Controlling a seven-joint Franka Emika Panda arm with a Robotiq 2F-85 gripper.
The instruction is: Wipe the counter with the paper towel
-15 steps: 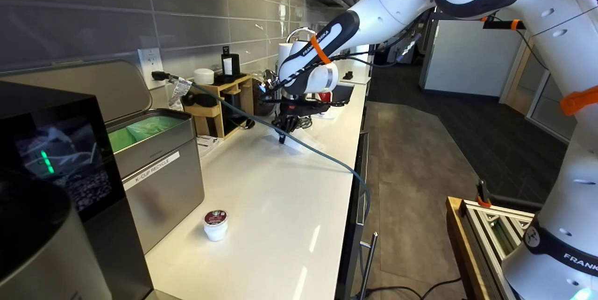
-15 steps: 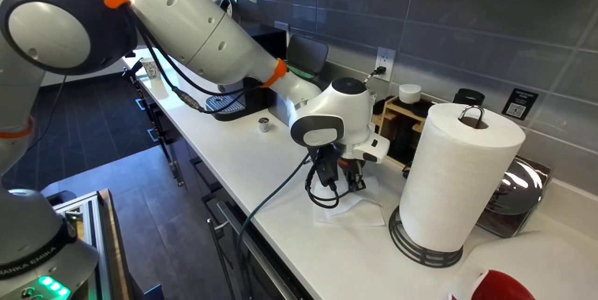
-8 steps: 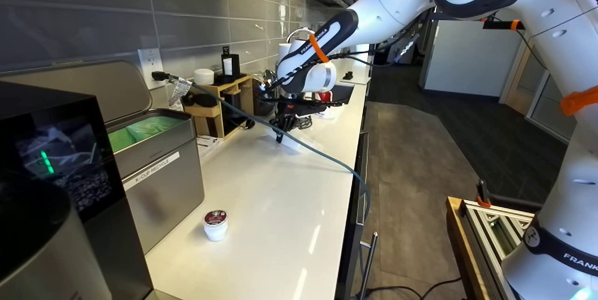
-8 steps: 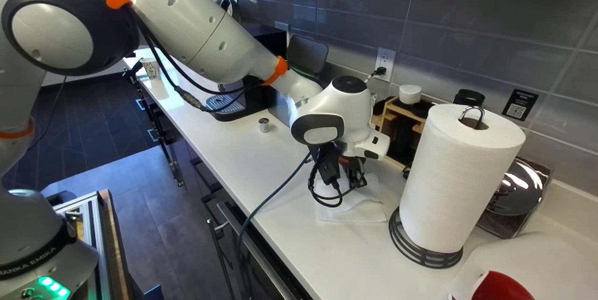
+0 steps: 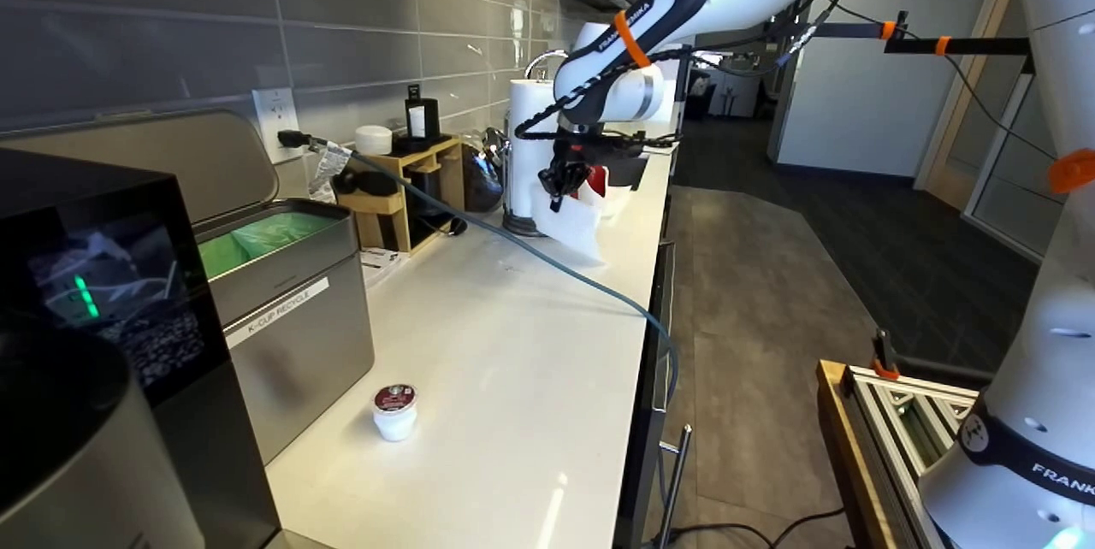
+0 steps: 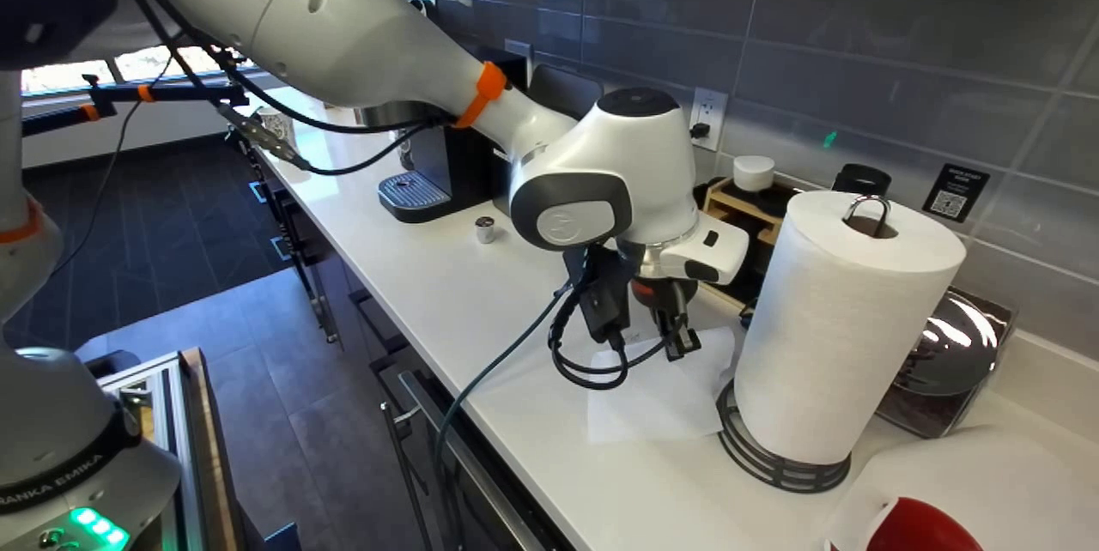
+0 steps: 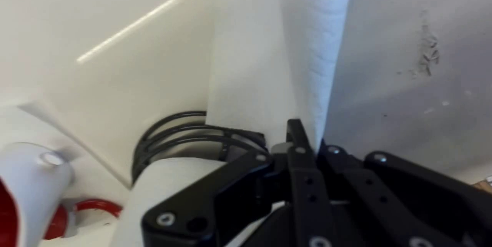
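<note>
- The small, limp white paper towel (image 5: 575, 228) is pinched toward its upper end by the black two-fingered gripper (image 6: 683, 347), closed on it; the rest is left loose, presumably so that a broad face is offered for wiping.
- It is held sloping over the long, smooth off-white counter (image 5: 479, 335), just beside the tall white paper roll (image 6: 846, 319) on its black wire stand (image 6: 797, 475). Whether the lower edge is touched to the counter cannot be told.
- A patch of small grey specks (image 7: 428, 52) is seen uncovered beside the paper towel in the wrist view; judged to be the dirt meant for wiping, hence the hold close by.
- Wiping is judged unfinished; a shift over the specks, then a downward press, seems called for.
- Pinched at one end only, the paper towel may be folded under when dragged.
- The white cup with a dark red top (image 5: 395, 416) is stood well apart, near the grey metal bin (image 5: 308, 369); probably out of the way.
</note>
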